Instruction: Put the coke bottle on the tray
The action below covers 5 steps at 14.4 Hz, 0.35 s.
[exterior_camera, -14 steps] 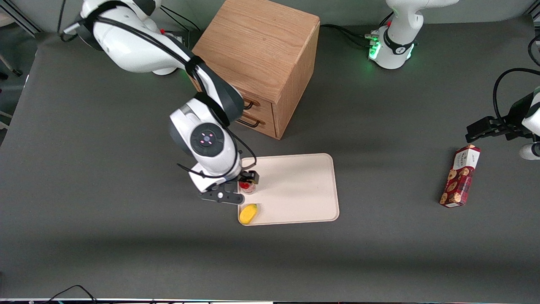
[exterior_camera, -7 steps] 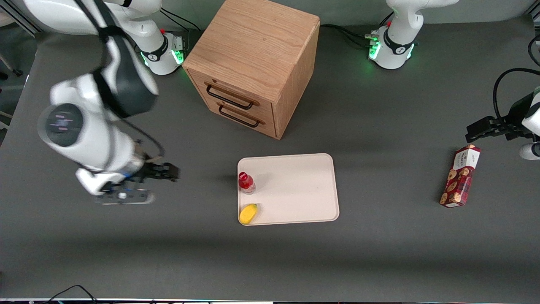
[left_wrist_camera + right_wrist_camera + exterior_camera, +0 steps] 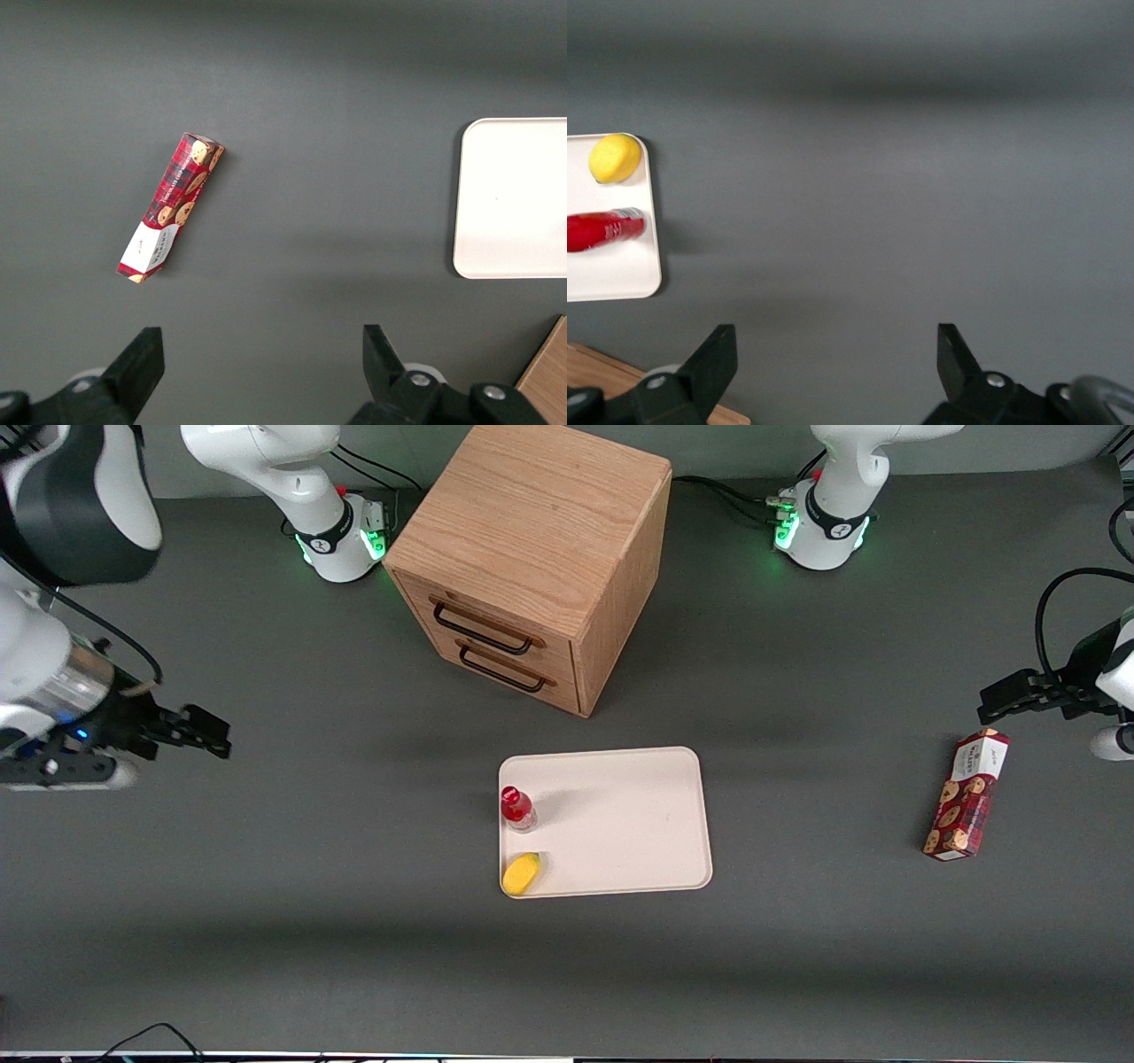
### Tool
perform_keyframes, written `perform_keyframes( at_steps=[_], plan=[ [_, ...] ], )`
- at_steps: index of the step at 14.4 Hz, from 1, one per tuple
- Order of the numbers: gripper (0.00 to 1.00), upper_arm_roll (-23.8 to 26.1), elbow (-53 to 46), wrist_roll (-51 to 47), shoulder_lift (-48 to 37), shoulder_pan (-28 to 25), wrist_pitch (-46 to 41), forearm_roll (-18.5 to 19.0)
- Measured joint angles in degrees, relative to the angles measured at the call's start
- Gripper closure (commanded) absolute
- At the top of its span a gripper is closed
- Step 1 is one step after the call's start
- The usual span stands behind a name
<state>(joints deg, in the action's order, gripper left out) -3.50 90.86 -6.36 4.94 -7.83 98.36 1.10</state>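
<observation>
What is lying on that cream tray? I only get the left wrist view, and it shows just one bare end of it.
Observer: A coke bottle stands upright on the tray, close to the rim at the working arm's end.
Visitor: Is anything else on it?
Observer: Yes, a yellow fruit sits in the tray's corner, nearer the front camera than the bottle and apart from it.
Visitor: And where is the working arm's tool?
Observer: The tool hangs open over the table toward the working arm's end, well apart from the tray and holding nothing.
</observation>
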Motion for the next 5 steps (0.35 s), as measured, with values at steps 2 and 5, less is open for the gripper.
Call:
perform_keyframes(
  at_steps=[2, 5],
  plan=[
    [0.00, -0.66, 2.04, 0.15, -1.97, 0.35, 0.07, -0.77],
    [0.00, -0.70, 2.95, 0.16, -2.23, 1.14, 0.45, -2.67]
  ],
)
